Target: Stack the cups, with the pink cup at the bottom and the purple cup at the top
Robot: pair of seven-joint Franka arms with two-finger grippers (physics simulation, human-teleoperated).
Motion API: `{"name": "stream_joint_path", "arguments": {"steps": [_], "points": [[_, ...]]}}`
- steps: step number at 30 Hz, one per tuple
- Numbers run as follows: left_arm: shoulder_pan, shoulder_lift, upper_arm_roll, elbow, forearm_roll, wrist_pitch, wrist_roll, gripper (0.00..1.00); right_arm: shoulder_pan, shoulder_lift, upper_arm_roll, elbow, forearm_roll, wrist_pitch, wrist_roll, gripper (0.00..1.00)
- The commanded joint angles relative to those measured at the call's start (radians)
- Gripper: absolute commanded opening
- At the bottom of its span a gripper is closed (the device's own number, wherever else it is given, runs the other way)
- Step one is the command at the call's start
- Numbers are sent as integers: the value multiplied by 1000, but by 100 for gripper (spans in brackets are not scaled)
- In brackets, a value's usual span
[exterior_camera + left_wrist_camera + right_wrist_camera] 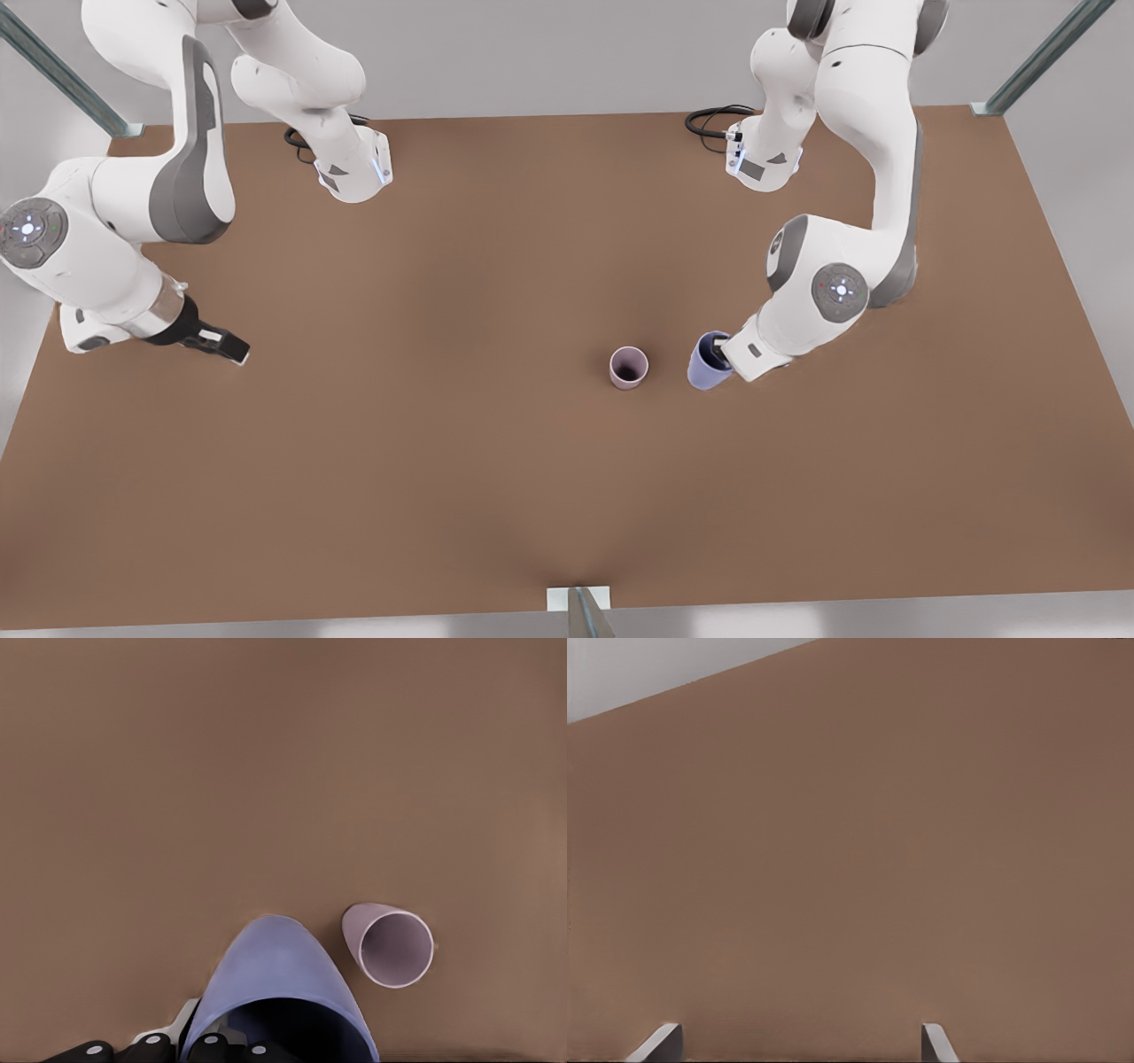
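White arms, grey joint panels

no readable text, labels, brands or numbers — nothing legible anywhere

I was working in a bare simulated robot test cell: a plain brown tabletop point(443, 461) filled the front view, with pale grey floor around it. Two white arm bases point(354, 173) were bolted along its far edge, and slanted metal frame struts point(62, 75) stood at the corners
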Motion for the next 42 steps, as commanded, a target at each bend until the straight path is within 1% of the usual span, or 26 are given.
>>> {"name": "stream_joint_path", "arguments": {"steps": [1,5,6,12,13,16,17,20,22,31,33,34,35,42], "points": [[-36,25,-12,55,-2,-93,-773,21,6,3,-9,-9,35,11,-764,100],[-140,78,-12,76,-7,-73,-895,21,14,34,-3,-3,55,67,-762,100],[-142,92,-13,94,-11,-70,-917,21,14,34,-3,-3,55,67,-762,100],[-147,129,-24,90,-2,-12,-917,21,12,46,-3,8,55,69,-742,100],[-147,135,-24,85,-4,-11,-917,21,12,55,-4,22,53,66,-660,100],[-147,143,-26,73,-5,25,-918,21,5,57,-6,20,55,64,-569,100],[-147,143,-26,72,-7,29,-920,21,3,57,-4,22,55,57,-496,100],[-148,157,-27,48,-11,31,-920,21,2,60,-6,22,55,55,-477,100],[-147,163,-26,47,-13,31,-914,21,2,60,-6,25,56,52,-393,100],[-148,189,-33,1,-14,89,-917,21,-1,61,-12,30,58,58,-369,100],[-147,190,-33,-1,-14,95,-912,59,-1,61,-13,28,58,58,-369,100],[-147,190,-33,1,-14,95,-911,82,-1,61,-13,28,58,58,-369,100],[-147,192,-33,-1,-14,101,-911,99,-1,63,-13,27,58,58,-369,100],[-142,186,-33,-1,-14,88,-911,100,-1,61,-13,28,59,57,-369,100]]}}
